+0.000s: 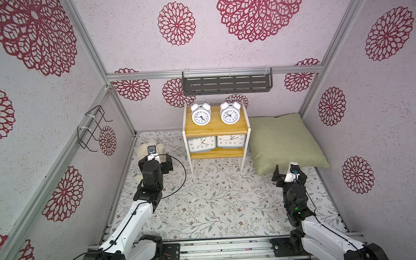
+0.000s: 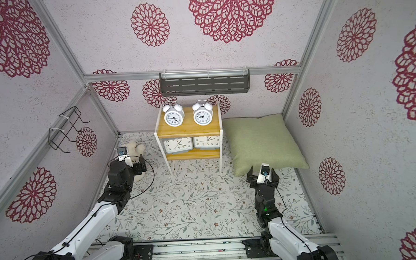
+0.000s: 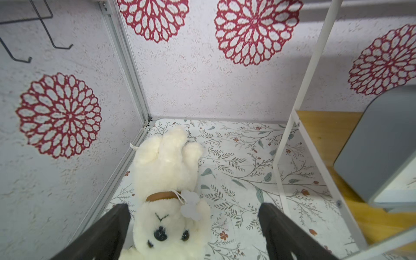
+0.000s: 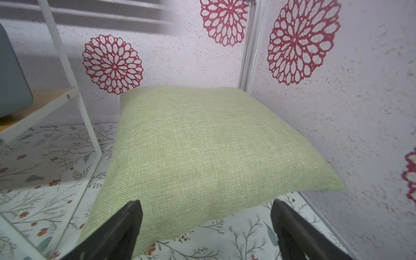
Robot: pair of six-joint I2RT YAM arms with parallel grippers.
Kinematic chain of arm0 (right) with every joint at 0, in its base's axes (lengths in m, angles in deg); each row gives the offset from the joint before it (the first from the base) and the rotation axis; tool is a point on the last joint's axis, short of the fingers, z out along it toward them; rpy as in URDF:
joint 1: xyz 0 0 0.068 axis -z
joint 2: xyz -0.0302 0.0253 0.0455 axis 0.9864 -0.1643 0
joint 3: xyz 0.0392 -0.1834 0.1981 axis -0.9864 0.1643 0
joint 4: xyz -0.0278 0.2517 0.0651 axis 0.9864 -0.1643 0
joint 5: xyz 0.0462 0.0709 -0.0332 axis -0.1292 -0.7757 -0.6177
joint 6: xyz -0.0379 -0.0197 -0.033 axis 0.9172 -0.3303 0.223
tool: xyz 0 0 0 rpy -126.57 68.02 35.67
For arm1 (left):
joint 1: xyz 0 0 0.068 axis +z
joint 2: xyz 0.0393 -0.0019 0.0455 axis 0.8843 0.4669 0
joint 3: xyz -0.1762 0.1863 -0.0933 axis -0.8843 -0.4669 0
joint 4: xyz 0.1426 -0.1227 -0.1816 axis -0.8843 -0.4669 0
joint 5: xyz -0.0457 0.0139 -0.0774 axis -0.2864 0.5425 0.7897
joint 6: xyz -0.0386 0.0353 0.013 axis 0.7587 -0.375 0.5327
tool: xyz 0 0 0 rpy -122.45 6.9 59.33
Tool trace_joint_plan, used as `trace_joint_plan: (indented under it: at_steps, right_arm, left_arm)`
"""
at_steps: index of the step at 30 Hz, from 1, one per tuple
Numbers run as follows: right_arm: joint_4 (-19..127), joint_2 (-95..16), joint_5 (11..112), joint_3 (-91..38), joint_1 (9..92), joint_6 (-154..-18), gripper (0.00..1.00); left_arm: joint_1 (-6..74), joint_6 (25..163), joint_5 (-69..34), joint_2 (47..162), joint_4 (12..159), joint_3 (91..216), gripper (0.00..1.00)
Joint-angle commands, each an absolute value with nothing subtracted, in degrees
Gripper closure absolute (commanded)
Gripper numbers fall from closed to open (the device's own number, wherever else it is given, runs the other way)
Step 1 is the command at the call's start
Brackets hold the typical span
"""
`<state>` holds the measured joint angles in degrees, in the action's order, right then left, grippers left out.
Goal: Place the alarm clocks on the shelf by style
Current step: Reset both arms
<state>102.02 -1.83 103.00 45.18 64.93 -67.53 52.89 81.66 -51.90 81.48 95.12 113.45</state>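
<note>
The shelf (image 1: 215,129) stands at the back middle in both top views. Two white twin-bell alarm clocks (image 1: 200,114) (image 1: 230,113) stand side by side on its top board. Two grey rectangular alarm clocks (image 1: 201,144) (image 1: 231,141) stand on the lower board. My left gripper (image 3: 194,210) is open over a white plush bear, left of the shelf, holding nothing. My right gripper (image 4: 206,206) is open at the near edge of a green pillow, right of the shelf, with nothing between its fingers. The left wrist view shows one grey clock's side (image 3: 382,146).
A white plush bear (image 3: 166,171) lies on the floral mat by the left wall. A green pillow (image 1: 284,141) fills the back right corner. A dark grey slotted rack (image 1: 227,84) hangs above the shelf. A black wire rack (image 1: 93,128) hangs on the left wall.
</note>
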Motion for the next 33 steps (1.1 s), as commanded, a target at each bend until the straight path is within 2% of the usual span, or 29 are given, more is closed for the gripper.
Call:
trace_joint_plan:
  at_steps: [1, 8, 17, 22, 25, 27, 33]
  right_arm:
    - [111.8, -4.2, 99.9, 46.4, 67.8, -66.4, 0.02]
    - [119.1, -11.7, 90.8, 47.7, 72.7, -66.4, 0.01]
    - [129.3, -26.0, 83.4, 44.4, 76.4, -67.5, 0.01]
    - [135.3, -35.2, 80.1, 42.5, 76.7, -67.7, 0.01]
    - [141.1, -40.2, 79.8, 42.9, 76.7, -67.4, 0.01]
    - [136.7, -38.7, 79.5, 41.8, 76.8, -67.4, 0.01]
    - [137.0, -39.3, 79.6, 41.6, 76.9, -67.5, 0.01]
  left_arm:
    - [55.1, 80.2, -52.6, 83.6, 104.4, 111.5, 0.03]
    - [63.2, 83.9, -37.4, 90.1, 112.5, 107.7, 0.03]
    - [69.1, 84.3, -27.3, 95.1, 121.8, 107.2, 0.03]
    - [70.8, 83.4, -25.2, 96.9, 124.4, 107.5, 0.03]
    - [72.1, 84.2, -23.9, 98.0, 122.7, 109.0, 0.03]
    - [72.9, 85.2, -22.6, 98.6, 121.0, 110.3, 0.03]
    - [73.2, 85.2, -22.6, 97.6, 110.3, 113.1, 0.03]
